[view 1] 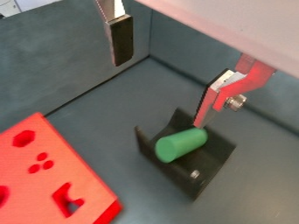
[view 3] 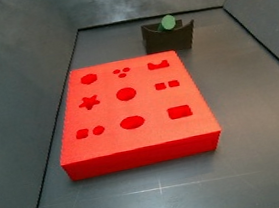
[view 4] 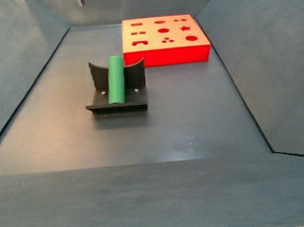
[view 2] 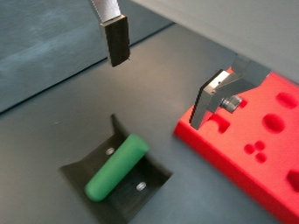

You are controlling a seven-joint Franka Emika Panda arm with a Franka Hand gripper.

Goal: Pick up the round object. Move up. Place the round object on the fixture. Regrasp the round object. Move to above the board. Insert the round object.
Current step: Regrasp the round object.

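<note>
The round object [view 1: 181,144] is a short green peg lying in the notch of the fixture [view 1: 197,173], a small dark block. Both side views show the round object [view 3: 168,22] [view 4: 114,79] resting on the fixture [view 3: 169,40] [view 4: 116,107], apart from the red board [view 3: 133,112] [view 4: 164,40]. My gripper [view 1: 162,92] [view 2: 158,93] hangs open above the fixture, its fingers [view 1: 121,39] wide apart with nothing between them. In both wrist views the green round object [view 2: 117,166] lies below the fingertips, untouched. The board [view 1: 47,166] [view 2: 251,149] sits beside the fixture [view 2: 140,188].
Grey walls enclose the dark floor [view 4: 183,133] on all sides. The board lies on the floor near one end wall, and the fixture stands a short way from it along the bin's length.
</note>
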